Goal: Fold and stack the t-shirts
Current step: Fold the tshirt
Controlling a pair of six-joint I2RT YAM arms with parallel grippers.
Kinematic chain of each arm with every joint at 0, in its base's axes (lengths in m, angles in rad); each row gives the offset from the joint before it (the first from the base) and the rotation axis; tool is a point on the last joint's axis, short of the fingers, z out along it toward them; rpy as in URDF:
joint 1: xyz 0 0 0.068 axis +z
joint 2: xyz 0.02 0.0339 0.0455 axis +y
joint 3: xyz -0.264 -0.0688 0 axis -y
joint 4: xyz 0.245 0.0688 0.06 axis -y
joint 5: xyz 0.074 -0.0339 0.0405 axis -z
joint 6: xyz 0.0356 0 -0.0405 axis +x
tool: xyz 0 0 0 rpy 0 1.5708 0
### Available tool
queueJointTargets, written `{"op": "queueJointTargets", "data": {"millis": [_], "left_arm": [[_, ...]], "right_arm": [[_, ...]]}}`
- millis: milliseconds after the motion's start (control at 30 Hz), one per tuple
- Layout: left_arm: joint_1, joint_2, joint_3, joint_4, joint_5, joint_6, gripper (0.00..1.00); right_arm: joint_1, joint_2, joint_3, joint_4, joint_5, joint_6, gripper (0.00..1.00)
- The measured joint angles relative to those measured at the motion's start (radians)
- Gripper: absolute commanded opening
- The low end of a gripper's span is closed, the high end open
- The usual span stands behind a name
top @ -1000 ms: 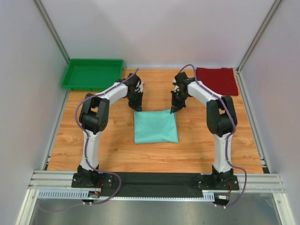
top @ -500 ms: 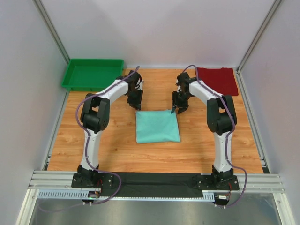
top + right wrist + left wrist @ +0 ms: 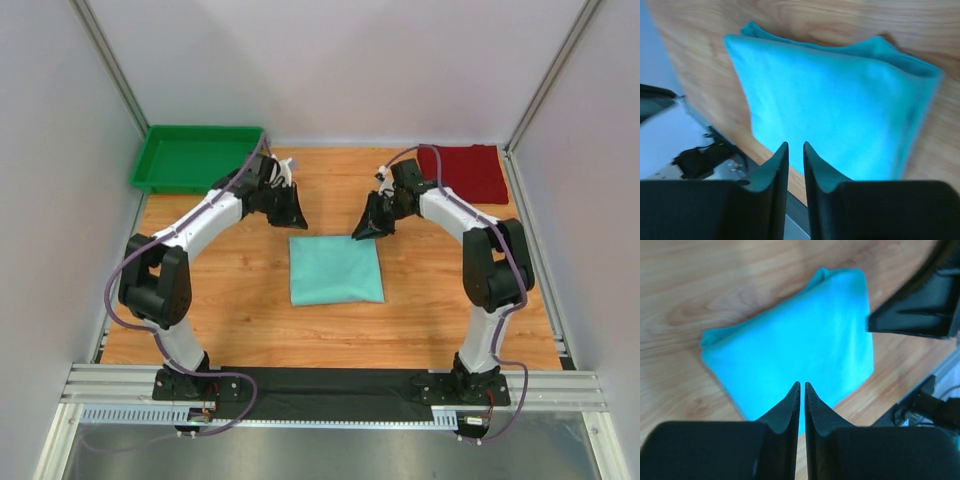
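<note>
Light-brown wood-grain tabletop [image 3: 230, 300] is carrying three items. Folded mint-teal cloth t-shirt [image 3: 336, 270] is lying flat mid-table. Folded dark red cloth t-shirt [image 3: 465, 170] is sitting far right; rigid bright green plastic tray [image 3: 195, 160] far left (all well apart).

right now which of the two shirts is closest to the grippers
The mint green t-shirt, folded mid-table right by the left gripper and right gripper; the dark red t-shirt lies off in the far right corner.

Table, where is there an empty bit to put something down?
Bare wood on the table: between the left arm and the mint shirt, between that shirt and the right arm, and the near strip along the black rail. Crowded: just behind the mint shirt, where the left pincer and right pincer hang. The green tray and red shirt fill the far corners.
</note>
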State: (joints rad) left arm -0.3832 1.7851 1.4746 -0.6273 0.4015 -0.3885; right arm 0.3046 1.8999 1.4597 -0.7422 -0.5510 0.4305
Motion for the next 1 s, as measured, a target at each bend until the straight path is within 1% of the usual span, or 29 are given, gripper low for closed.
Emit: {"op": "queueJointTargets", "data": {"millis": [33,67,100,167,267,367,400,467,567,600,633,700,733,767,867,933,1000], "left_arm": [[-0.002,-0.029,-0.079,0.071,0.053,-0.033,0.11],[-0.005,-0.039,-0.139,0.143,0.089,-0.059,0.11],[-0.008,-0.038,-0.206,0.233,0.131,-0.094,0.11],[-0.009,0.001,-0.321,0.398,0.187,-0.155,0.09],[-0.002,0.108,-0.411,0.577,0.226,-0.224,0.06],[0.023,0.197,-0.451,0.734,0.266,-0.309,0.04],[0.037,0.208,-0.467,0.787,0.287,-0.338,0.03],[0.063,0.212,-0.480,0.848,0.288,-0.361,0.03],[0.095,0.212,-0.478,0.864,0.272,-0.349,0.03],[0.101,0.211,-0.476,0.858,0.271,-0.341,0.04],[0.104,0.209,-0.473,0.846,0.272,-0.333,0.07],[0.100,0.191,-0.471,0.811,0.274,-0.318,0.15],[0.097,0.175,-0.471,0.787,0.274,-0.311,0.17],[0.092,0.151,-0.471,0.755,0.273,-0.302,0.22],[0.069,0.036,-0.470,0.644,0.269,-0.278,0.24],[0.047,-0.050,-0.470,0.594,0.267,-0.274,0.24],[0.018,-0.137,-0.474,0.578,0.267,-0.279,0.23]], "right_arm": [[0.001,0.003,-0.048,0.098,-0.068,0.048,0.11],[0.001,0.019,-0.089,0.197,-0.129,0.097,0.07],[0.003,0.045,-0.129,0.303,-0.180,0.143,0.05],[0.003,0.109,-0.179,0.459,-0.254,0.214,0.00],[-0.007,0.216,-0.233,0.673,-0.333,0.320,0.00],[-0.036,0.300,-0.277,0.871,-0.407,0.402,0.00],[-0.048,0.312,-0.285,0.929,-0.429,0.423,0.00],[-0.076,0.323,-0.288,0.985,-0.444,0.450,0.00],[-0.114,0.325,-0.288,0.970,-0.448,0.431,0.02],[-0.124,0.321,-0.282,0.938,-0.447,0.404,0.02],[-0.132,0.314,-0.272,0.893,-0.442,0.376,0.04],[-0.138,0.288,-0.229,0.734,-0.408,0.292,0.08],[-0.137,0.268,-0.206,0.648,-0.373,0.242,0.11],[-0.135,0.242,-0.183,0.560,-0.338,0.191,0.11],[-0.119,0.146,-0.125,0.345,-0.264,0.077,0.20],[-0.099,0.064,-0.121,0.260,-0.243,0.036,0.22],[-0.060,-0.010,-0.125,0.216,-0.241,0.023,0.22]]}}
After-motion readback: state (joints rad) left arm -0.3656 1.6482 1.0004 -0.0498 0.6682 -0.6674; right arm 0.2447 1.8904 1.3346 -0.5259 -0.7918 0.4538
